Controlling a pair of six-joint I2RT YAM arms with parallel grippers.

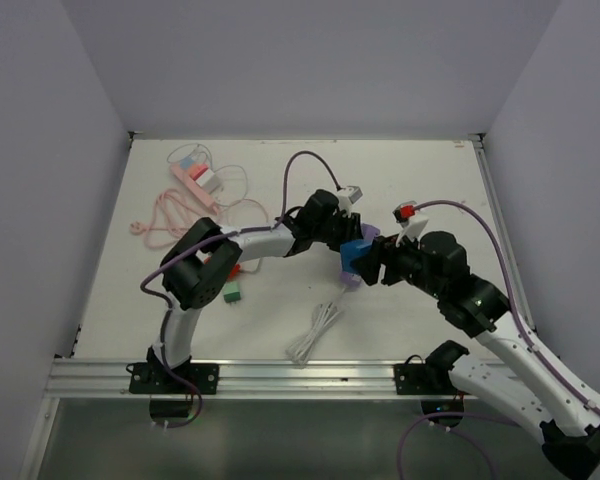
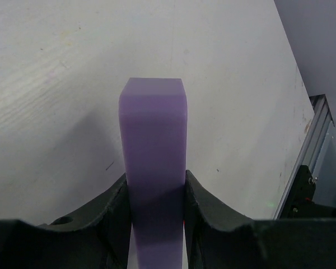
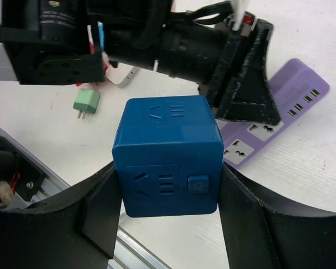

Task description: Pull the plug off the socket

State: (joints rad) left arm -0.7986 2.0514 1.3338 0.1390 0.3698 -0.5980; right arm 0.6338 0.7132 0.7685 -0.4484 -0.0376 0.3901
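Your white table [image 1: 430, 200] sits boxed in by pale walls [image 1: 40, 150], with a metal rail [image 1: 280, 377] along its near edge. Both arms meet over the middle: the left arm [image 1: 260, 242] reaches in from the near left, the right arm [image 1: 500, 345] from the near right.

Your left hand [image 2: 155, 182] is narrow and clamped on the purple strip [image 2: 154, 129], one finger pressed to each long side. The strip's free end points out over the bare table. Your right hand [image 3: 168, 185] stands about half open and grips the blue cube [image 3: 168, 162] by its two side faces. From above, the cube lies right against the strip at the table's centre. The right wrist view shows the strip's socket face just behind the cube, but you cannot tell whether the two are joined.

Far left lies a pink strip [image 1: 194, 180] with its pink cable [image 1: 165, 222] looped beside it. A coiled white cable [image 1: 315, 333] rests near the rail, and a small green plug [image 3: 87, 102] lies near the left arm.
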